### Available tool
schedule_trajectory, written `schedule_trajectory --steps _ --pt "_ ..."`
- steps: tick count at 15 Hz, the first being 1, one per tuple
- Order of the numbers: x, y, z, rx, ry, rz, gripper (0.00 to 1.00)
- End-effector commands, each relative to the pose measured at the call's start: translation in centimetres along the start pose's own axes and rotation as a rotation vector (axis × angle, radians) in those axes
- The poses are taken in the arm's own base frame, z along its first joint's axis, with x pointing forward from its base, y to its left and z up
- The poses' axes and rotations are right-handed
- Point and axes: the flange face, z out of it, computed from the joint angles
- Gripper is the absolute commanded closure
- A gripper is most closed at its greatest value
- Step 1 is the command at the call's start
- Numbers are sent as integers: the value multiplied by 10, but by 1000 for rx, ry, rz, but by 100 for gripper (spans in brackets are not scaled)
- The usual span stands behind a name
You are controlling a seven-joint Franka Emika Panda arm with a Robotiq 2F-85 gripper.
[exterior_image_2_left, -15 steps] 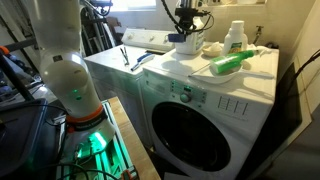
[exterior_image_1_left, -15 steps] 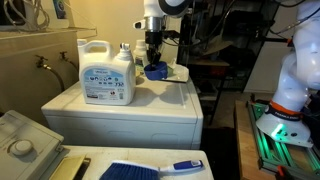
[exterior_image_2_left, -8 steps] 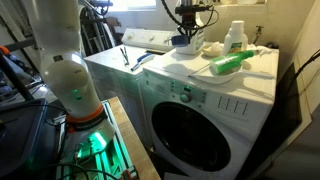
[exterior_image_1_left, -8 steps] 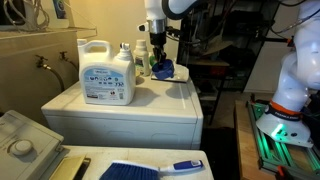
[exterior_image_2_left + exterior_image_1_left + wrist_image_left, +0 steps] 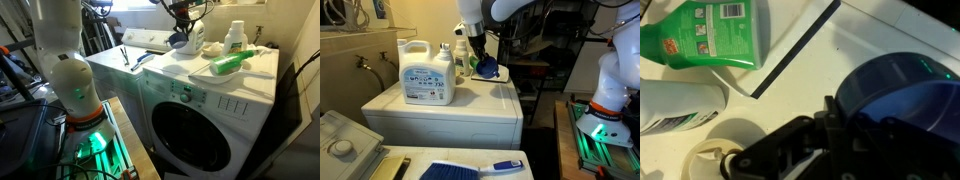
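Observation:
My gripper (image 5: 480, 58) is shut on a dark blue cup (image 5: 487, 69) and holds it tilted a little above the white washer top (image 5: 470, 98). In an exterior view the gripper (image 5: 183, 30) and the cup (image 5: 179, 43) hang over the far part of the washer. In the wrist view the blue cup (image 5: 902, 95) fills the right side between the dark fingers (image 5: 830, 125). Beside it are a green bottle (image 5: 710, 35) lying down and a white bottle (image 5: 675, 105).
A large white detergent jug (image 5: 427, 72) stands on the washer next to the gripper. A green bottle (image 5: 228, 63) lies by an upright white bottle (image 5: 234, 38). A blue brush (image 5: 470, 168) lies on a near surface. The robot base (image 5: 79, 141) stands beside the washer.
My gripper has stayed above the washer top with the blue cup in it. It has moved slightly towards the bottles, and the cup is tilted.

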Motion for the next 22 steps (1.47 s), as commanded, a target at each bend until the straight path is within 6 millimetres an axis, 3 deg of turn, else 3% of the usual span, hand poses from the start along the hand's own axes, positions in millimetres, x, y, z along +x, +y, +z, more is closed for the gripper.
schedule_trajectory --steps 1,5,6,10,12,17,20,22 --pt "34 -33 -6 -132 -139 -62 98" --pt "67 -66 -10 -305 -269 -171 98" --pt "55 -62 -10 -245 -211 -150 93" --pt "71 -72 -9 -295 -246 -177 93" --pt "76 -77 -11 -334 -280 -194 98" --pt "100 -137 -29 -547 -447 -271 98" --pt "116 -178 -29 -696 -509 -330 98" --pt "124 -193 -25 -810 -527 -360 98"
